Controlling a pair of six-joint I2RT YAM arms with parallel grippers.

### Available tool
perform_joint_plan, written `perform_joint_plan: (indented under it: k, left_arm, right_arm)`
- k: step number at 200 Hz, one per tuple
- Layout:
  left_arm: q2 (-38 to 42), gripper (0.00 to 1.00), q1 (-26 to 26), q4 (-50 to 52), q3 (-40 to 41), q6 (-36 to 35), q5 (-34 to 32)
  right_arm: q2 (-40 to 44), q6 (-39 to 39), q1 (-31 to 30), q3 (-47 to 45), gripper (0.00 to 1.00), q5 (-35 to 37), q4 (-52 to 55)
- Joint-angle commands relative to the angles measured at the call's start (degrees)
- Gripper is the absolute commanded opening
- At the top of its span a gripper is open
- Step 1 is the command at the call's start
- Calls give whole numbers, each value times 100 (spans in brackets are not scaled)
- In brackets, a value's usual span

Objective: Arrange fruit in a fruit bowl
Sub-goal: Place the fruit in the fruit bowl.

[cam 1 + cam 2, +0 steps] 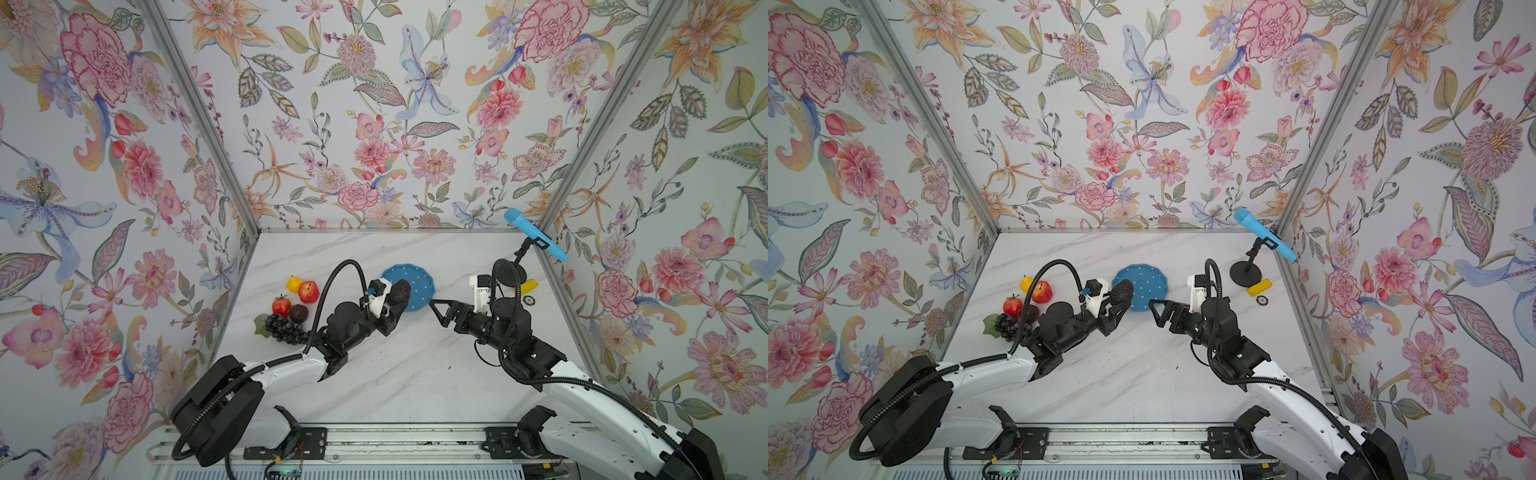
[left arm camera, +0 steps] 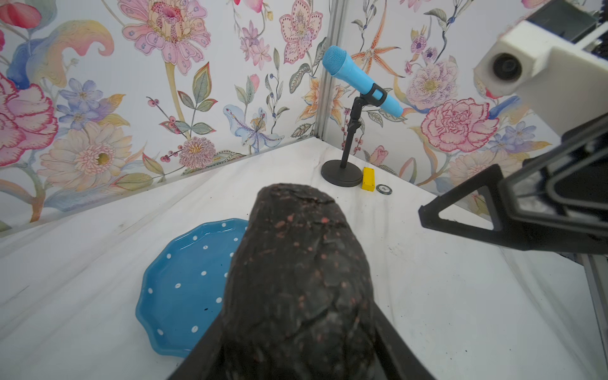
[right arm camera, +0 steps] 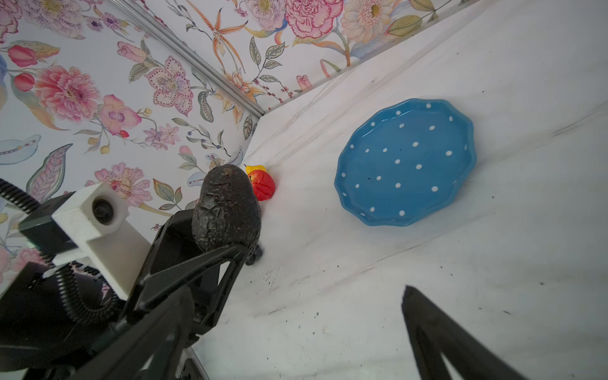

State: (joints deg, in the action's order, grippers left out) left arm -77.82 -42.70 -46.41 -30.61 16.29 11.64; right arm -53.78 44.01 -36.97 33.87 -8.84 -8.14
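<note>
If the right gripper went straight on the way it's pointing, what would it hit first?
Probably the avocado in the left gripper; the open right gripper points at it from close by, though its height is unclear.

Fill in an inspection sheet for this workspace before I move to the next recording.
Surface: white marble-look tabletop, dark specks scattered.
Job's things: blue polka-dot dish empty; apple, lemon, strawberry, dark round fruit, grape bunch grouped on the table, outside it.
Clutter: blue microphone on stand, yellow block, small round disc, near the right wall.
Grippers: left gripper shut on avocado near the dish; right gripper open, empty.
Cables: black conduit loops over both arms.
Surroundings: floral wallpaper walls, metal corner posts.
</note>
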Motion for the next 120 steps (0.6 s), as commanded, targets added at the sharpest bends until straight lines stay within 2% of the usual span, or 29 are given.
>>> perform_joint_plan:
  k: [1, 47, 90, 120]
  left_arm:
    - [-116, 53, -184, -647, 88, -311, 122]
    - [-207, 53, -438, -831, 123, -402, 128]
    - [-172, 54, -538, -838, 145, -434, 167]
    - [-163, 54, -597, -862, 136, -476, 236]
  right_arm:
    - [-129, 126, -269, 236, 100, -26, -521]
    - [-406, 74, -459, 306, 98, -173, -785]
    - [-495, -58, -545, 480, 93, 15, -500]
    - [-650, -43, -558, 536, 92, -158, -578]
